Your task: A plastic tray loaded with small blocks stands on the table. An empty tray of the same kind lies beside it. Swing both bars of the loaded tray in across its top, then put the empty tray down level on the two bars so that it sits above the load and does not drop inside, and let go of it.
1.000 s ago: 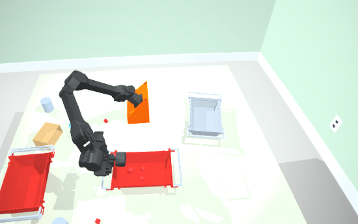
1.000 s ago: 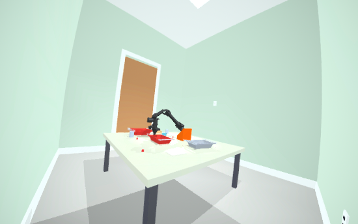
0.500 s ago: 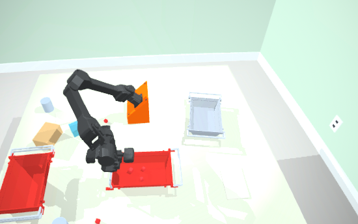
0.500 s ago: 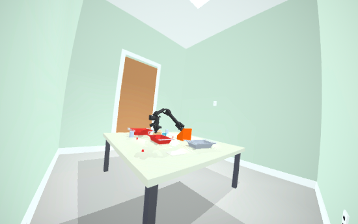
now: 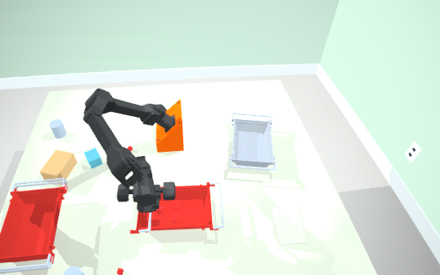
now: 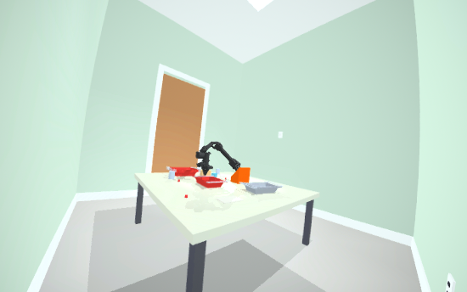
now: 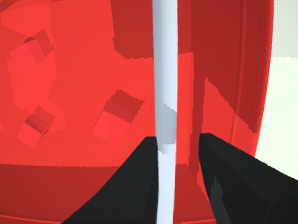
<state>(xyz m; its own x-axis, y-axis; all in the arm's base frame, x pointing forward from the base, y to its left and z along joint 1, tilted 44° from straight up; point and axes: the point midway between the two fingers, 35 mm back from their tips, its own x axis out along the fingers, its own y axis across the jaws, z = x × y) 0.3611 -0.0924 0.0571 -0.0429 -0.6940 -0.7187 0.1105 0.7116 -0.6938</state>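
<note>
The loaded red tray point(image 5: 184, 226) point(image 6: 209, 182) point(image 7: 266, 30) stands mid-table with several small red blocks point(image 5: 175, 207) point(image 7: 115, 122) inside. Its left wire bar point(image 5: 150, 222) point(image 7: 165, 60) lies inward of the tray's left end, across the top. Its right wire bar point(image 5: 221, 205) is swung out past the right end. My gripper point(image 6: 205, 173) point(image 7: 177, 144) is slightly open, with the left bar between the fingers, nearer one fingertip and not clamped. The arm hides the fingertips in the top view. The empty red tray point(image 5: 24, 254) point(image 6: 182, 171) lies at the left, bars out over its ends.
A grey tray point(image 5: 254, 163) point(image 6: 261, 188) stands at the right. The arm's orange base point(image 5: 172, 140) is behind the loaded tray. A tan block point(image 5: 58, 165), a blue cube point(image 5: 93, 157) and a pale cylinder point(image 5: 58, 129) are back left. Small red cubes point(image 5: 130, 148) point(image 5: 120, 271) lie around.
</note>
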